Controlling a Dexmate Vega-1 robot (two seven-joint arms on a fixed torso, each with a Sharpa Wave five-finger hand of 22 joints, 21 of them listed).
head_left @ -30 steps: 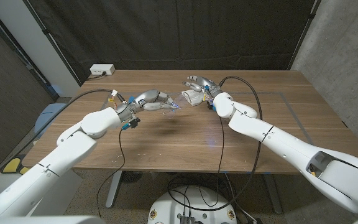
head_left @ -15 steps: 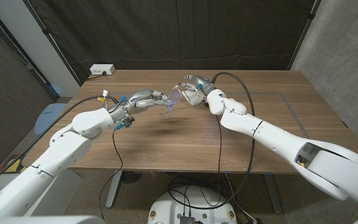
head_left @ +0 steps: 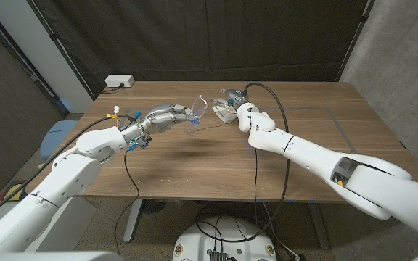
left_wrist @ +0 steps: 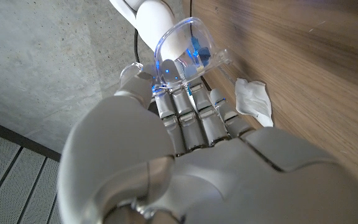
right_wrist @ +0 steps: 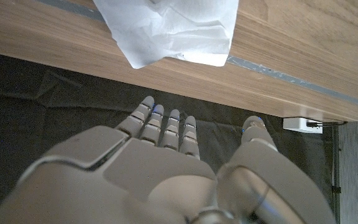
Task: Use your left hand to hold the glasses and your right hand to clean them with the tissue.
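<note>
Glasses [head_left: 199, 111] now raised in left robot hand [head_left: 167, 115]; right robot hand [head_left: 232, 101] reaching for tissue [head_left: 221, 114], fingers apart.

No legible text, label, brand, number or sign appears on any surface in the head view or either wrist view.

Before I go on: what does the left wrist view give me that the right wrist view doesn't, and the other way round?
Left wrist view: the left hand holding the clear glasses at its fingers. Right wrist view: the right hand, fingers extended and holding nothing, plus a white power strip by the table's edge. Both: the white tissue lying on the wooden table.
</note>
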